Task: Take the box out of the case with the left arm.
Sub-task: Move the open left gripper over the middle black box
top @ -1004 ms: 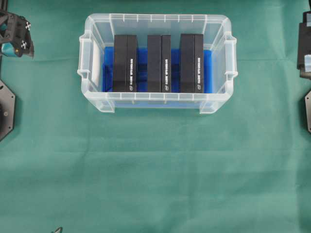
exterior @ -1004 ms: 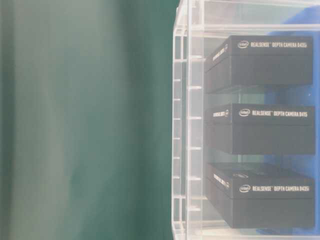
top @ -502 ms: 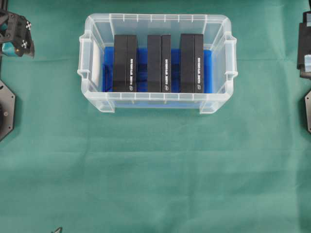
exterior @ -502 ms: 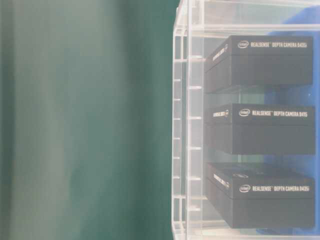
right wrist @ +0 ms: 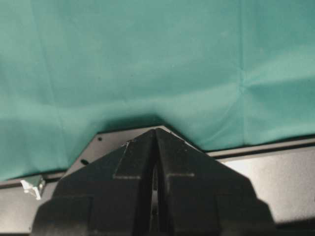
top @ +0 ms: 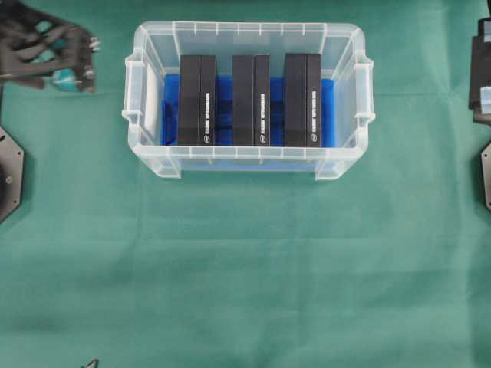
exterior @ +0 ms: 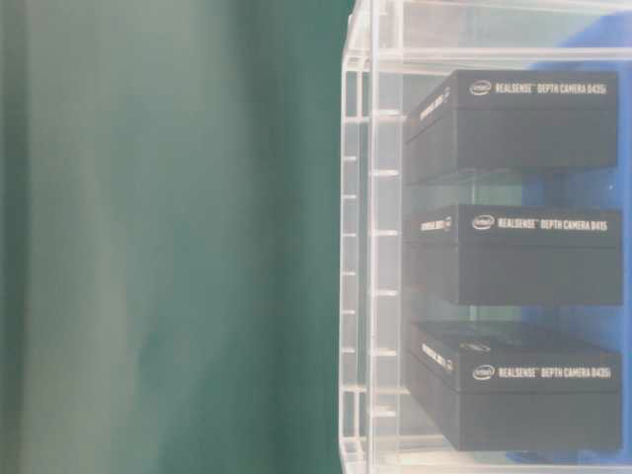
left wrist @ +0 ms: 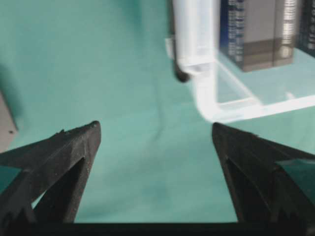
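since the earlier overhead frame the left gripper [top: 75, 67] has swung in from the picture's edge toward the case [top: 247, 161], and now hangs just beside the case's left handle, outside the rim; nothing inside the case has shifted. its jaws stand wide apart and hold nothing, as the left wrist view shows, with only green tabletop [top: 245, 268] between them and a corner of the case ahead.

three black boxes stand on edge in a row on the blue lining inside the case, their long axes running from the far wall toward the near wall. the leftmost box [top: 197, 100] is nearest the left gripper, across the left wall of the case. white print on each reads "intel realsense depth camera", with "d415" on the middle box and "d435i" on the outer two, clear in the table-level view.

the right gripper [right wrist: 155, 184] sits well apart, beyond the case's right side, its jaws pressed together and empty.
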